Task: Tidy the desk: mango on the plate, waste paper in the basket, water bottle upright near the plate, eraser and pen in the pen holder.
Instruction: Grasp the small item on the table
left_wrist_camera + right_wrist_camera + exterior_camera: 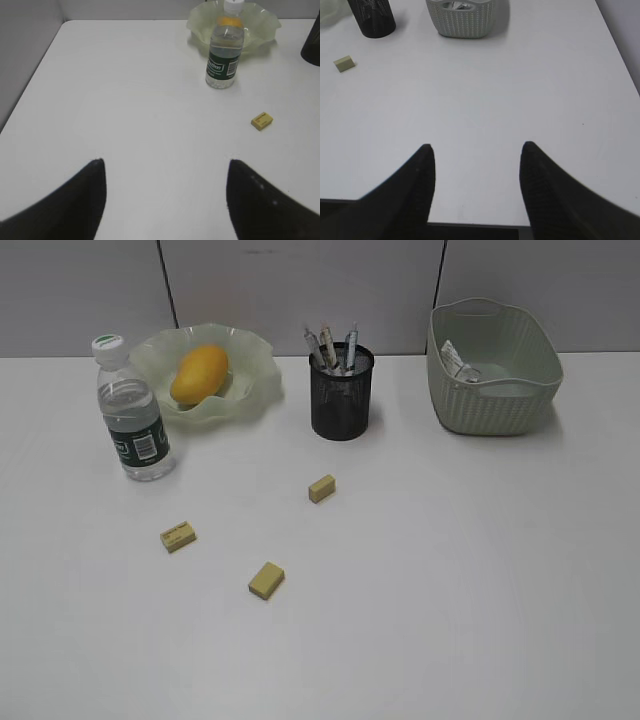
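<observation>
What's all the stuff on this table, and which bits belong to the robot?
desk: one, white, under everything.
plate: one, pale green, ruffled, back left.
mango: one, yellow-orange, on the plate.
water bottle: one, clear with dark green label, upright in front of the plate's left side.
pen holder: one, black mesh, back centre.
pens: several, standing in the pen holder.
basket: one, pale green, back right.
waste paper: one scrap, white-grey, inside the basket.
erasers: three, tan, loose on the desk in front.
left gripper: black, open, empty.
right gripper: black, open, empty.
</observation>
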### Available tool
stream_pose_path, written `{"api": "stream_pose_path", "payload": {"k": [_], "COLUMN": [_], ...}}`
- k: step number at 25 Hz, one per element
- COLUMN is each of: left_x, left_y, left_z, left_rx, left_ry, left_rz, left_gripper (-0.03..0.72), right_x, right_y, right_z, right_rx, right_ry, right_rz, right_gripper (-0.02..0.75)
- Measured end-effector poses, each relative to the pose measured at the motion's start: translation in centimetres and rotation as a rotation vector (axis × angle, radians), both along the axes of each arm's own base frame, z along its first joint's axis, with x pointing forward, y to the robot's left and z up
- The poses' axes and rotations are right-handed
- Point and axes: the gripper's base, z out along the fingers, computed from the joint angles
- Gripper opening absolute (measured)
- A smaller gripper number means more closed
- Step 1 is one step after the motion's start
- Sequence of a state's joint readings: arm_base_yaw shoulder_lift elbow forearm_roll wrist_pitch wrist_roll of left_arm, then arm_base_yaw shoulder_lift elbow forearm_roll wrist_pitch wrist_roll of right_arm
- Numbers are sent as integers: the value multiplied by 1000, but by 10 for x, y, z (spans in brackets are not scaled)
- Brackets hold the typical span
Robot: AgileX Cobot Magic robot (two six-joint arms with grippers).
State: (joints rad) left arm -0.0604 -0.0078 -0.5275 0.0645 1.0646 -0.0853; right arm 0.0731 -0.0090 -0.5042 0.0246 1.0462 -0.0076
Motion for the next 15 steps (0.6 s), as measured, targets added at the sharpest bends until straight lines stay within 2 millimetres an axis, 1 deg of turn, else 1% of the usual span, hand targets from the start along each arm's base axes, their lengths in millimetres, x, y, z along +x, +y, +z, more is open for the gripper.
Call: {"api": "stream_pose_path", "payload": {"k": [3,9,11,15], "left_x": [0,2,8,29], "left_y": [0,0,-1,-5], "left_z": [0,0,2,16], "left_rx": [0,0,0,21], "left_ry": [0,20,77,245], "left_rz": [0,0,-2,-49], "left_gripper": [538,524,524,524], "right_x": [0,0,0,0], "right_y": [0,0,0,0], "right_z": [0,0,0,0], "right_rx": [0,0,0,0], "right_ry": [0,-1,-1,-1], "right_rz": [0,0,0,0], "right_gripper": [434,434,433,433]}}
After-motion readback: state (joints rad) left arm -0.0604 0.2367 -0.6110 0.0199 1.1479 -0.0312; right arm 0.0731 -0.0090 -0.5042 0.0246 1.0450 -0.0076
